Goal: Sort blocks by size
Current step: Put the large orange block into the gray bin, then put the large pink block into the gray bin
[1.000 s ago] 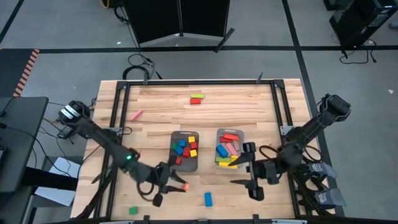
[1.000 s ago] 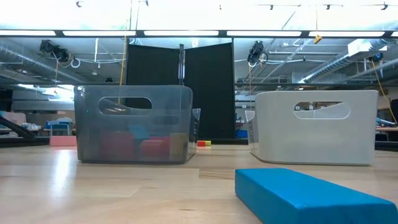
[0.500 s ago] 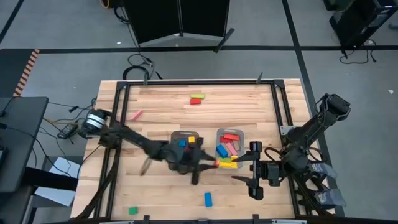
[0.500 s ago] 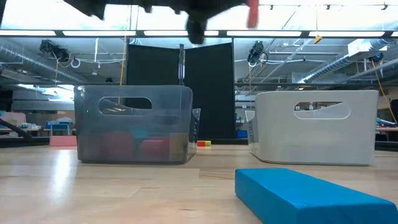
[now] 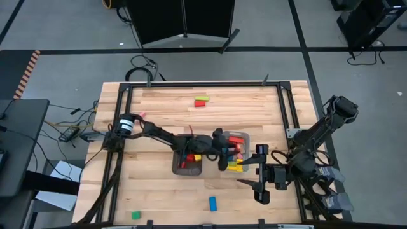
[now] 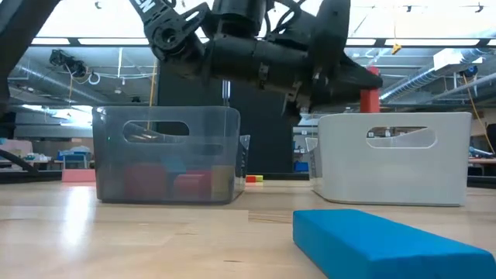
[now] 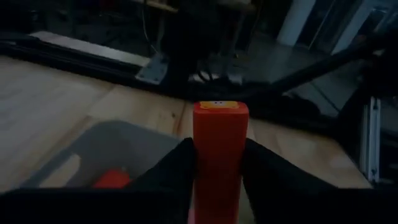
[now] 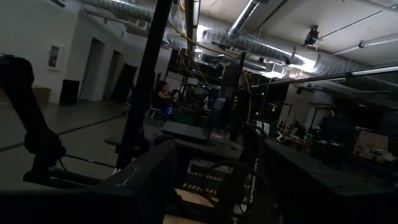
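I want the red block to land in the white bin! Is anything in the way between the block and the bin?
Nothing visible blocks it. The left gripper holds the red bar upright, above the pale tray, whose top is open. The right gripper waits beside the tray, not over it.

A dark arm hangs over the two bins, its tool [image 6: 364, 87] clamped on an upright red bar [image 6: 371, 90] above the white bin [image 6: 395, 159]. At nine o'clock stands the grey bin [image 6: 167, 155]; a blue block [image 6: 387, 242] lies nearest on the worktop [image 6: 139, 240].
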Tool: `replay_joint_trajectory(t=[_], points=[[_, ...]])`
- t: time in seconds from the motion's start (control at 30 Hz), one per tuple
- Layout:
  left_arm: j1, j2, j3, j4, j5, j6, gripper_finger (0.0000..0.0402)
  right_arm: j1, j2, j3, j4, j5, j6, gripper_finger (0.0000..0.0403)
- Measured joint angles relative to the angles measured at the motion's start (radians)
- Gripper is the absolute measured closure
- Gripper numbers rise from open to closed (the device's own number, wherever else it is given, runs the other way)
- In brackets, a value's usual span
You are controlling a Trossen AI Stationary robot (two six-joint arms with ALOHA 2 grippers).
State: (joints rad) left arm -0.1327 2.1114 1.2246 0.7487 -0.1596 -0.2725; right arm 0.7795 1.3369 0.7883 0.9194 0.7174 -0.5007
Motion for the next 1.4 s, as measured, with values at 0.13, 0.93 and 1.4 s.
replay_joint_trajectory(t=[0.13,0.93,1.4], points=[[0.013,-0.003,-0.002,-0.057,0.055,0.006,0.0169,0.0,0.0,0.0,0.0,0.0,0.0,0.0156],[-0.031,-1.101,-0.679,-0.75,-0.424,-0.248,0.0208,-0.123,0.009,-0.001,-0.355,0.074,0.498,0.0151],[0.257,-0.98,-0.295,-1.939,-0.312,-0.505,0.0208,-0.174,0.066,0.033,-0.338,-0.001,0.46,0.015]])
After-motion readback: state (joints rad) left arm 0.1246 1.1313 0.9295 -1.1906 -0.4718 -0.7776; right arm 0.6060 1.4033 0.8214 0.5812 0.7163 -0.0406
